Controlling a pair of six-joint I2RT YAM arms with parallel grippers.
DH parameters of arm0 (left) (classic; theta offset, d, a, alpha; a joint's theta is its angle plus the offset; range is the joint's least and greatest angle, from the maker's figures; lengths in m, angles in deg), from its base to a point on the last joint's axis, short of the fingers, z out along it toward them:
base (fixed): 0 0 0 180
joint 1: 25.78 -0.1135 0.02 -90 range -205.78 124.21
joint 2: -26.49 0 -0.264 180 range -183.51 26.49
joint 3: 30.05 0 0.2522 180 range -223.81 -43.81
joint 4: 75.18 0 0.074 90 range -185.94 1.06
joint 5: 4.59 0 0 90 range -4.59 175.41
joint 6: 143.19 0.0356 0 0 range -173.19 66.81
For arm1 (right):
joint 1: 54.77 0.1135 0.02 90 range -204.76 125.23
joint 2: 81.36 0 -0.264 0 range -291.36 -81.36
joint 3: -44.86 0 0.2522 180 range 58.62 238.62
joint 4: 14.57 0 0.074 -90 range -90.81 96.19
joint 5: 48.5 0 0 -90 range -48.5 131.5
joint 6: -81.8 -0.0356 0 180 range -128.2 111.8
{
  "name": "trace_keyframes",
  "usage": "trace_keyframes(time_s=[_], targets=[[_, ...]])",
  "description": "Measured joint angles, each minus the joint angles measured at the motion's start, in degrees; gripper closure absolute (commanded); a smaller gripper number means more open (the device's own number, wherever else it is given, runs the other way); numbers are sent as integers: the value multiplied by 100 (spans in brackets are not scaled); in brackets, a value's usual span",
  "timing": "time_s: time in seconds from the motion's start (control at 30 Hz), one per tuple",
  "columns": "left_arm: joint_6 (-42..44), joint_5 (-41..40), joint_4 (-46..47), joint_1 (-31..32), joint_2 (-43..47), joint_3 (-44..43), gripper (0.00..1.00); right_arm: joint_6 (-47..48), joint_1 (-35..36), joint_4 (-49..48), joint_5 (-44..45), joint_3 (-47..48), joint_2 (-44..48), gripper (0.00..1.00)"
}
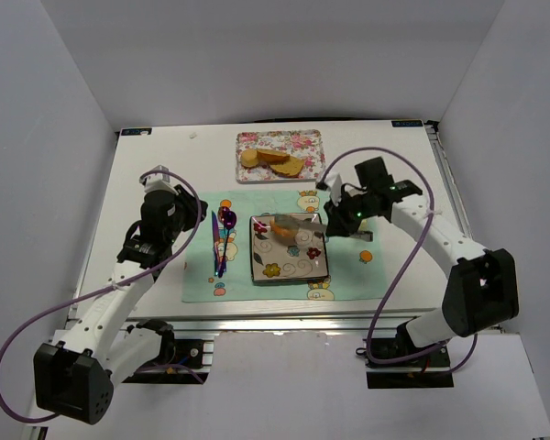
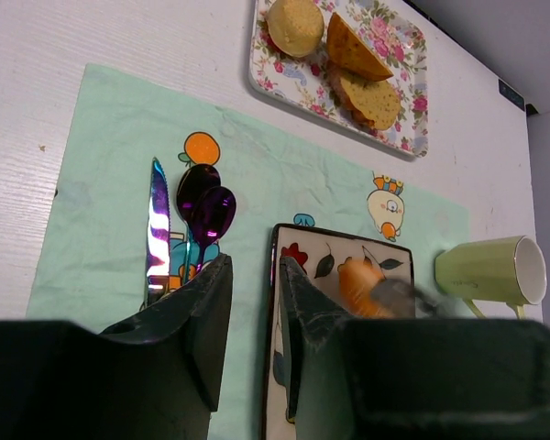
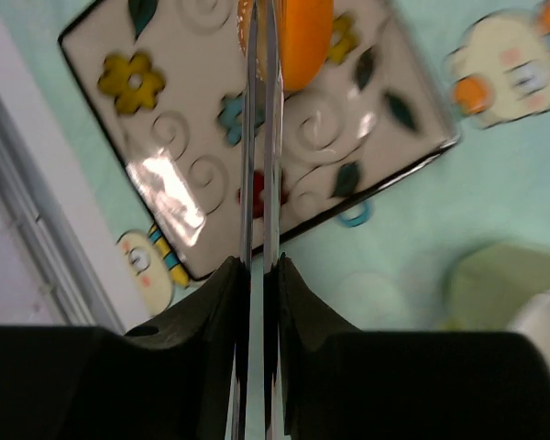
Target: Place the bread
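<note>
Several golden bread pieces (image 1: 273, 159) (image 2: 348, 55) lie on a flowered tray (image 1: 307, 139) (image 2: 412, 105) at the back of the table. My right gripper (image 1: 335, 223) (image 3: 257, 266) is shut on metal tongs (image 1: 301, 220) (image 3: 259, 137). The tongs' tips hold one orange-brown bread piece (image 1: 282, 229) (image 2: 357, 286) (image 3: 307, 32) over the far part of the square flowered plate (image 1: 293, 264) (image 2: 357, 247) (image 3: 183, 137). Whether that piece touches the plate I cannot tell. My left gripper (image 1: 176, 236) (image 2: 254, 275) hovers left of the plate, open, with nothing between its fingers.
A green placemat (image 1: 202, 275) lies under the plate. A knife (image 2: 158, 229) and two purple spoons (image 1: 225, 234) (image 2: 206, 206) lie left of the plate. A pale green mug (image 2: 490, 270) (image 3: 504, 275) stands upright to the plate's right.
</note>
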Motion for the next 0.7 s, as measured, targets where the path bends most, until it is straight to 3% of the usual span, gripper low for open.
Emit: trace_keyframes(time_s=[0.13, 0.27, 0.37, 0.47, 0.7], targets=[[-11, 31, 83, 0, -15, 0, 62, 46, 295, 153, 170, -474, 9, 84], [-11, 39, 116, 0, -39, 0, 62, 81, 328, 85, 284, -470, 2, 62], [-13, 39, 151, 0, -50, 0, 62, 146, 354, 94, 343, -459, 2, 51], [-22, 39, 197, 0, -48, 0, 62, 236, 363, 107, 345, -404, 2, 48], [-35, 37, 190, 0, -35, 26, 62, 291, 365, 166, 258, 190, 2, 52]])
